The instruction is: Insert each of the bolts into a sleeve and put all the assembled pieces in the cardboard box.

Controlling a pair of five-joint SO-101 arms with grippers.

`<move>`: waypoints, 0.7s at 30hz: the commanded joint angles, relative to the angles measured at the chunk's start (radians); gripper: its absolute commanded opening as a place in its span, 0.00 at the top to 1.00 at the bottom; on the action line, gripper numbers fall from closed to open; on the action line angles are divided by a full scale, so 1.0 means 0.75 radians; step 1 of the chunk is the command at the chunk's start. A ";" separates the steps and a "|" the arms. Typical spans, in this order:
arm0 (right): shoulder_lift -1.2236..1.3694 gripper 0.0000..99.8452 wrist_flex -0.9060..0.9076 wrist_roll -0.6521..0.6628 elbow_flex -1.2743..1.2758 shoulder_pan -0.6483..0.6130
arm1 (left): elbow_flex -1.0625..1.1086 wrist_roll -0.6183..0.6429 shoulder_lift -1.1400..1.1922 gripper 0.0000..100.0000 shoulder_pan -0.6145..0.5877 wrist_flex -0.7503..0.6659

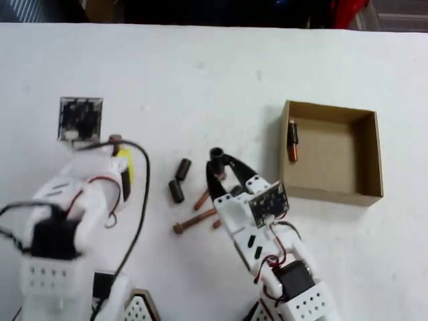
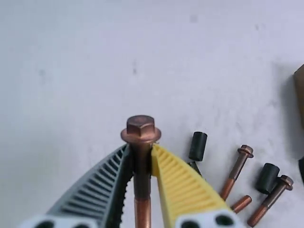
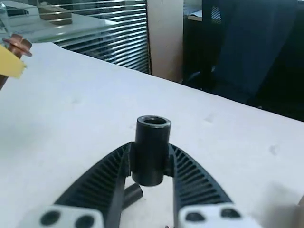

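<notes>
Assembly of a second piece looks to be the step in hand.

High view: the cardboard box (image 1: 331, 194) sits to the right on the table (image 1: 200, 73), with one assembled piece (image 1: 292, 140) lying against its left wall. Just left of the box, the right gripper (image 1: 219, 170) is clamped on a black sleeve (image 1: 216, 156). Well apart to the left, the left gripper (image 1: 118, 150) holds a copper bolt (image 1: 115, 140). Between the arms lie loose sleeves (image 1: 176, 190) and loose bolts (image 1: 194, 223), so several pieces remain to be put together.

Left wrist view: the grey and yellow fingers (image 2: 178, 183) are closed on the bolt's shank just under its hex head (image 2: 140, 130), which stands out beyond the fingertips. The rest of the shank runs back between the fingers.

Right wrist view: the black fingers (image 3: 192, 178) pinch the sleeve (image 3: 152, 147) upright, its bore open at the top. The bolt's head (image 3: 16, 45) shows far off to one side.

The next move, as I judge it, is to bring the two grippers together and line the shank up with the bore (a narrow target, so tilt matters). Since the head is the end that stands free, the bolt may need turning to present its shank.
</notes>
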 commanded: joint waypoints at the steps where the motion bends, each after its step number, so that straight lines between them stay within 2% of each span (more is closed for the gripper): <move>1: -0.011 0.98 -0.120 -0.008 0.033 -0.083 | -0.016 -0.020 -0.173 0.98 -0.005 -0.047; 4: -0.011 0.98 -0.159 -0.008 0.041 -0.136 | -0.018 -0.020 -0.244 0.98 0.001 -0.061; 14: -0.011 0.98 -0.189 -0.008 0.041 -0.214 | -0.008 -0.018 -0.373 0.98 0.005 -0.319; 21: -0.011 0.98 -0.187 -0.008 0.041 -0.238 | -0.006 0.119 -0.377 0.98 0.220 -0.428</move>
